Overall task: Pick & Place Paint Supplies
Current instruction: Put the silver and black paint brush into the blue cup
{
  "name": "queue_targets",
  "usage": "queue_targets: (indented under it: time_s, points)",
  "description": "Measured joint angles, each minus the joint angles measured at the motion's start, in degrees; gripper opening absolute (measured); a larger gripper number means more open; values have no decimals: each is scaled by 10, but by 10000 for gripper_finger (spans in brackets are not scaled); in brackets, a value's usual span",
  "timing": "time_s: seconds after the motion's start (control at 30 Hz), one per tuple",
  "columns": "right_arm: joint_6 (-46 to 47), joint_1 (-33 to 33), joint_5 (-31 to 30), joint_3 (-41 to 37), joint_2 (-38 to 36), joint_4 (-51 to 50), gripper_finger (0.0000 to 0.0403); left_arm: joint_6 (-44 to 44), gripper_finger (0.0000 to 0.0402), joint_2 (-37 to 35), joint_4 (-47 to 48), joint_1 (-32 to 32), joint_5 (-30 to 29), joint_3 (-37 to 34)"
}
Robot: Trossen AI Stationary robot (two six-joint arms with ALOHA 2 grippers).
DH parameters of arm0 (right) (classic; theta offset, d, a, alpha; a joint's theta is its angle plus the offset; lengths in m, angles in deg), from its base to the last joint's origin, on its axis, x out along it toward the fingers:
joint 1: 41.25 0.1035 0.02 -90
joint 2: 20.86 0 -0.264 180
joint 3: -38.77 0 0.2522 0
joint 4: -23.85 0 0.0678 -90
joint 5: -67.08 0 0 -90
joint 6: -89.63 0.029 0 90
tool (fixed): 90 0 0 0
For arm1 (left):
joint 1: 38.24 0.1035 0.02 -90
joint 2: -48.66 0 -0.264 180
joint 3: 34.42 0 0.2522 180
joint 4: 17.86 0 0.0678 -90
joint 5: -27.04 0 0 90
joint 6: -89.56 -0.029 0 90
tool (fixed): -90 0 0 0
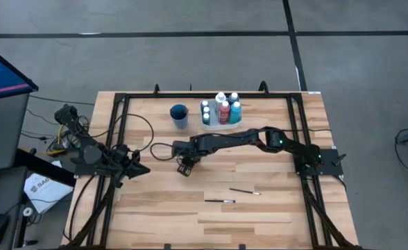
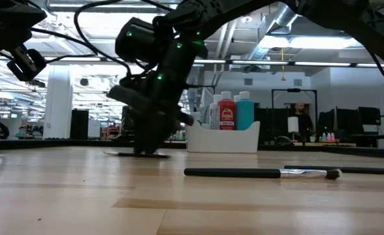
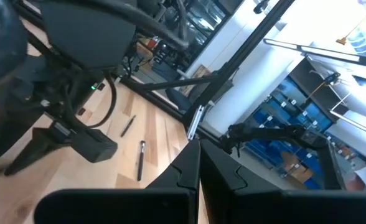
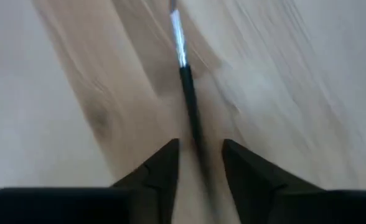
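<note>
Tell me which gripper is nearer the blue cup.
Right. The right gripper is down at the table just in front of the blue cup, fingers straddling a paintbrush. The left gripper waits farther off, near the table's left edge.

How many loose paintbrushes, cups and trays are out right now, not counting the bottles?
Thin dark-handled paintbrushes: 3, the third lying between the open fingers of the right pincer
Blue plastic cup: 1
White rectangular tray: 1
Total: 5
</note>
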Motion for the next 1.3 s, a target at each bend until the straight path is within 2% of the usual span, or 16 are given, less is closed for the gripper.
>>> queue_targets:
  time_s: [0.17, 0.27, 0.4, 0.67, 0.9, 1.3]
  points:
    - [-47, -1, 0, 1, -2, -49, 33, -1, 2, 0, -1, 0, 0, 0]
    - [-46, 3, 0, 2, -2, -67, 7, -1, 2, 0, -1, 0, 0, 0]
    - [-24, 8, 4, -3, -5, -145, 4, -1, 2, 0, -4, 0, 0, 0]
    - [-27, 38, 9, -23, -6, -237, 1, -1, 2, 0, -15, 0, -1, 0]
    - [-27, 51, 48, -28, -27, -243, 0, -1, 2, 0, -21, 0, -1, 0]
    - [-27, 45, 52, -29, -61, -232, 2, -1, 2, 0, -31, 0, -1, 0]
